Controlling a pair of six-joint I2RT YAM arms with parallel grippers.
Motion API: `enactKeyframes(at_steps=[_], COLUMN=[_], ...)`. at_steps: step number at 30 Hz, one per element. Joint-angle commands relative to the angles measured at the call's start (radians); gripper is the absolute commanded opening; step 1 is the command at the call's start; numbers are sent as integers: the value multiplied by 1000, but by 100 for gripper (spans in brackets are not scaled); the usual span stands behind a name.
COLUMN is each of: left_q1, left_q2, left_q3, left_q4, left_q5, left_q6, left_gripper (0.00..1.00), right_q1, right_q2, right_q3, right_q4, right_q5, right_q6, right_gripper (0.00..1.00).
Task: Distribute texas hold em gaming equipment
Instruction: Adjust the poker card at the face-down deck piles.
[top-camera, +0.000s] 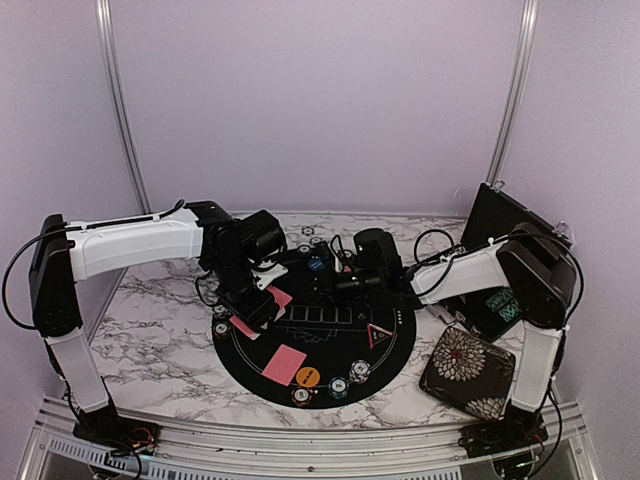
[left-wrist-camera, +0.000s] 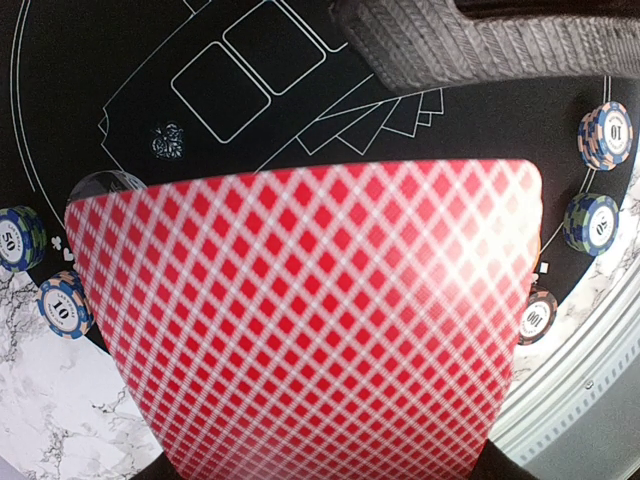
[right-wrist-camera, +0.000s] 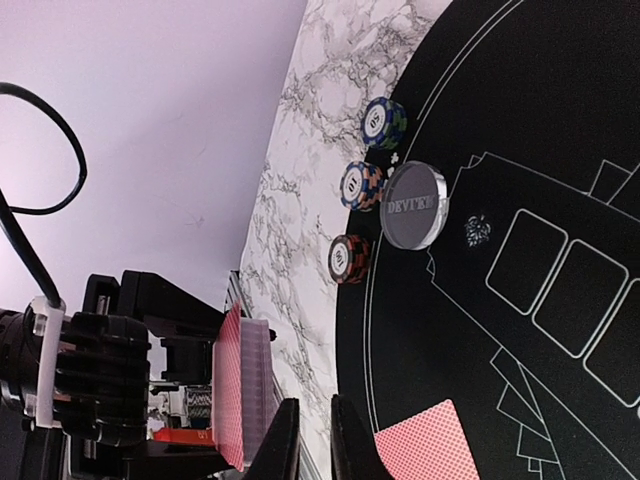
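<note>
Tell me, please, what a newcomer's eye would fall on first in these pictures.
The red diamond-backed deck of cards, gripped in the left claw, fills the left wrist view. Next comes the round black mat at the middle of the marble table, chips along its edge, and the flowered pouch at its right.

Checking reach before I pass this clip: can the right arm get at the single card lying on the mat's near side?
Probably yes. The card lies flat and uncovered on the mat, and the right gripper hangs over the mat's middle with nothing between them.
</note>
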Motion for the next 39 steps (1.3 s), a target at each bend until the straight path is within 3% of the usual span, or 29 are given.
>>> enactKeyframes(at_steps=[1, 39], left_q1=[0, 0], left_q2=[-19, -15], left_q3=[24, 29], left_q4=[-6, -6], left_q5=[5, 4], left_q6=[9, 10], left_gripper=[46, 46], right_q1=[0, 74], right_q2=[-45, -90], right_q3=[37, 97], right_q4=[-57, -198], right_q5=[55, 156], right_q6=[-56, -183], right_gripper=[11, 11])
